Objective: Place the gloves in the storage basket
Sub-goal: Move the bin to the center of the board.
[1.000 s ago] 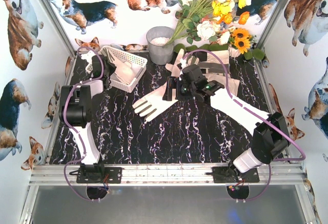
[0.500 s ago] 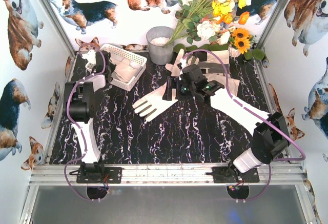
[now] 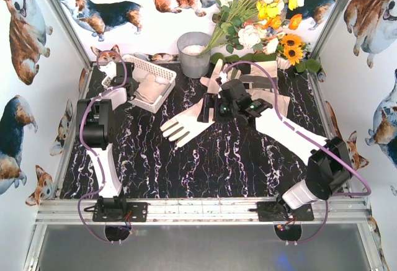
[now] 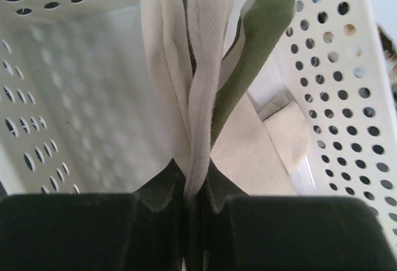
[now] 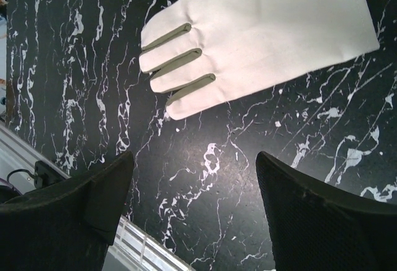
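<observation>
"Dangling into the storage basket (image 4: 347, 91), one glove (image 4: 198, 79) is pinched between the pressed-together fingers (image 4: 74, 234) of the left hand (image 4: 195, 187), that arm stretched to the far-left corner of the worktop (image 3: 217, 165)."

"And the right hand (image 5: 192, 209)?"

"Spread wide, it hovers over a second glove (image 5: 260, 35) lying flat mid-worktop, its arm reaching diagonally inward from the near right."

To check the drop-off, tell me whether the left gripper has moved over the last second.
Yes. The left gripper, shut on a glove over the storage basket, has come down a little.
</observation>
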